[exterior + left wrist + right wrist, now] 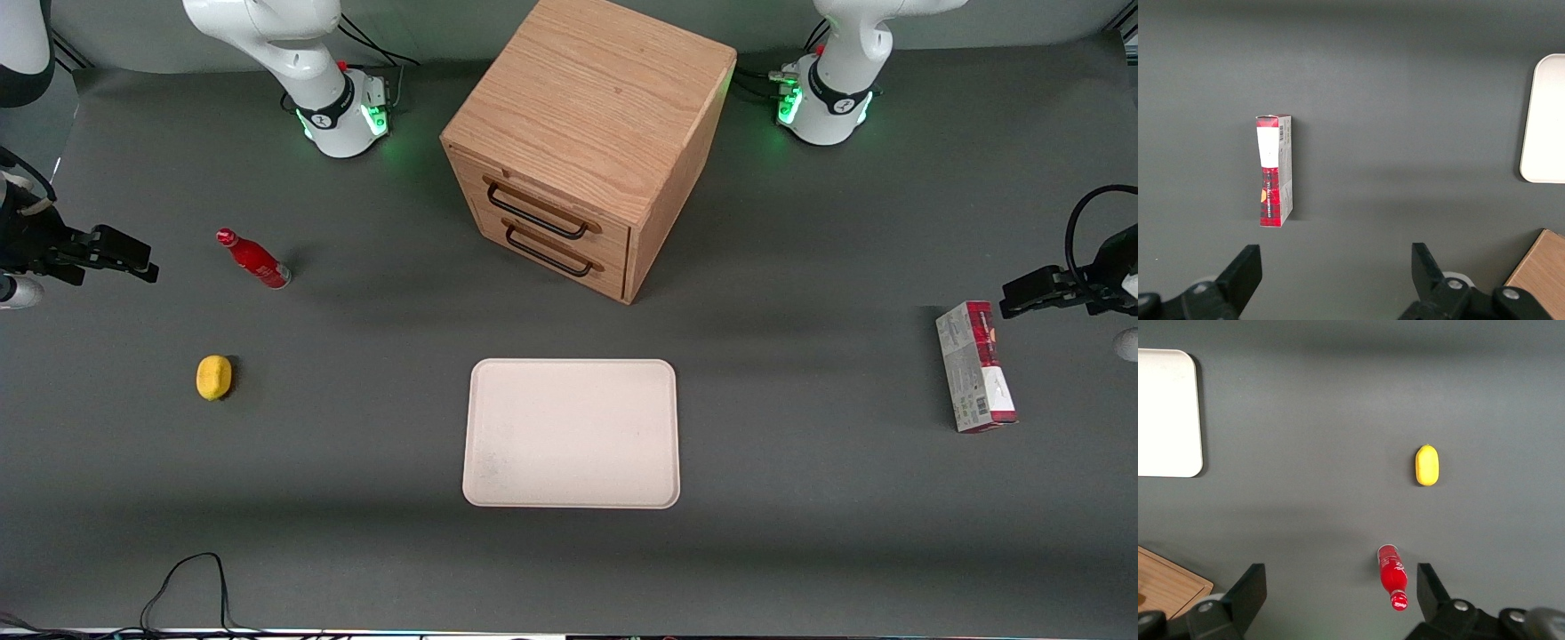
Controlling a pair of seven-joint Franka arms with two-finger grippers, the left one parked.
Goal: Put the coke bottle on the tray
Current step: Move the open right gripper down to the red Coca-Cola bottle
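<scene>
The coke bottle is a slim red bottle with a red cap. It lies on its side on the dark table toward the working arm's end, and it also shows in the right wrist view. The tray is pale cream-pink and lies flat, nearer the front camera than the wooden cabinet; nothing lies on it. Its corner shows in the right wrist view. My right gripper hovers above the table beside the bottle, apart from it. In the right wrist view the gripper is open and empty, and the bottle shows between the fingers, close to one.
A yellow lemon lies nearer the front camera than the bottle. A wooden two-drawer cabinet stands mid-table. A red-and-grey carton lies toward the parked arm's end. A black cable lies at the front edge.
</scene>
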